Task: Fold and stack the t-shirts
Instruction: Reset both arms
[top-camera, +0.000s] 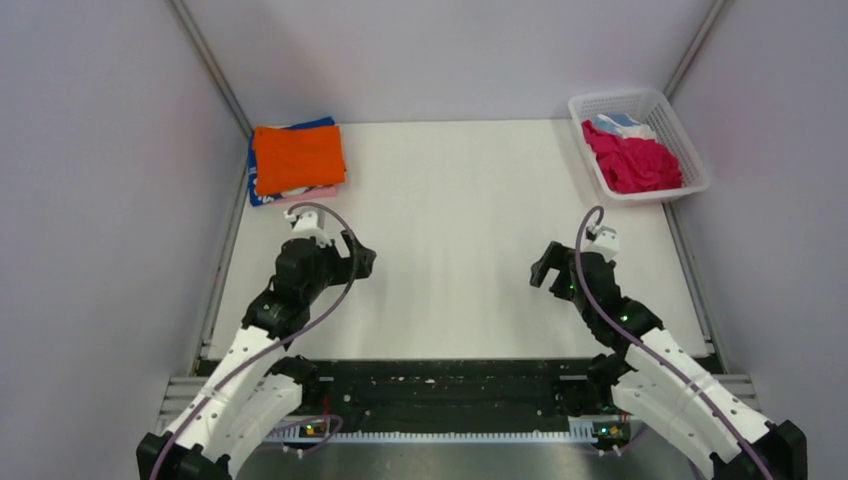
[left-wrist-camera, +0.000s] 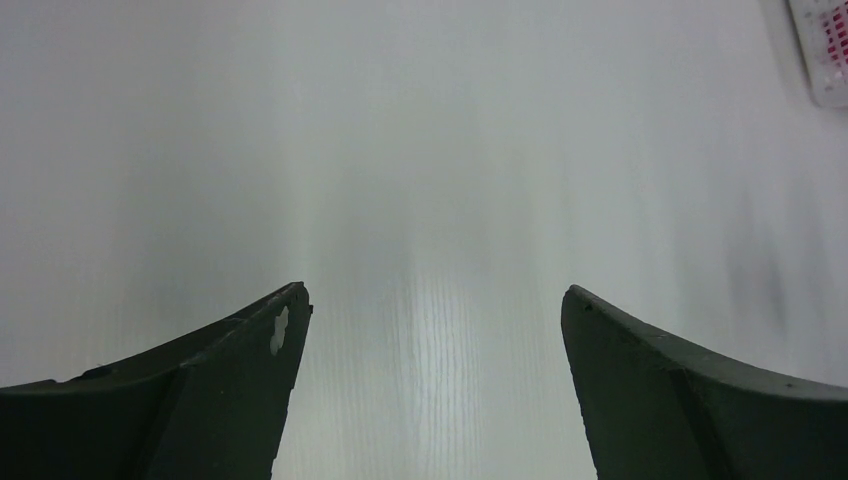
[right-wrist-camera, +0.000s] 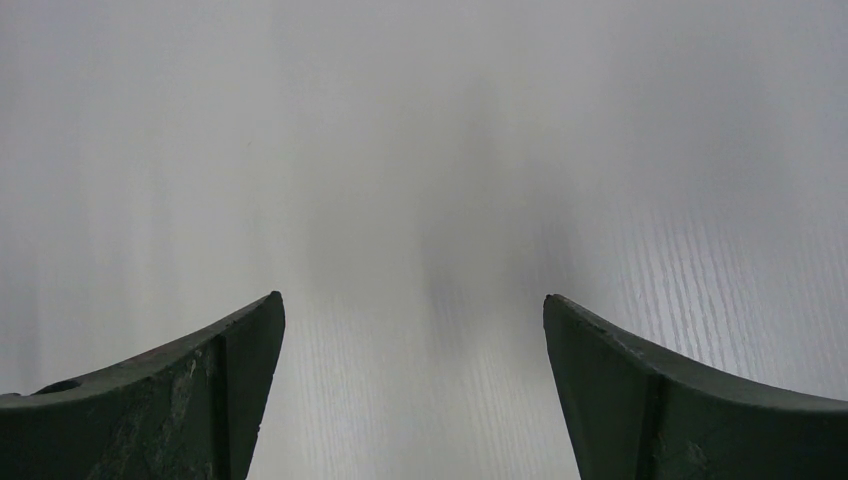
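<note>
A folded orange t-shirt (top-camera: 298, 157) tops a stack at the table's far left corner, with a blue t-shirt (top-camera: 262, 195) and a pink edge (top-camera: 312, 193) showing beneath it. A crumpled magenta t-shirt (top-camera: 632, 162) and a light-blue one (top-camera: 622, 123) lie in the white basket (top-camera: 694, 150) at the far right. My left gripper (top-camera: 362, 259) hovers open over bare table, below the stack. My right gripper (top-camera: 541, 267) is open too, left of and nearer than the basket. Both wrist views show wide-apart fingers (left-wrist-camera: 265, 345) (right-wrist-camera: 245, 340) with only the white tabletop between them.
The white table (top-camera: 450, 230) is bounded by grey walls and metal corner posts. A black rail (top-camera: 440, 395) runs along the near edge between the arm bases. A corner of the basket (left-wrist-camera: 822, 50) shows at the top right of the left wrist view.
</note>
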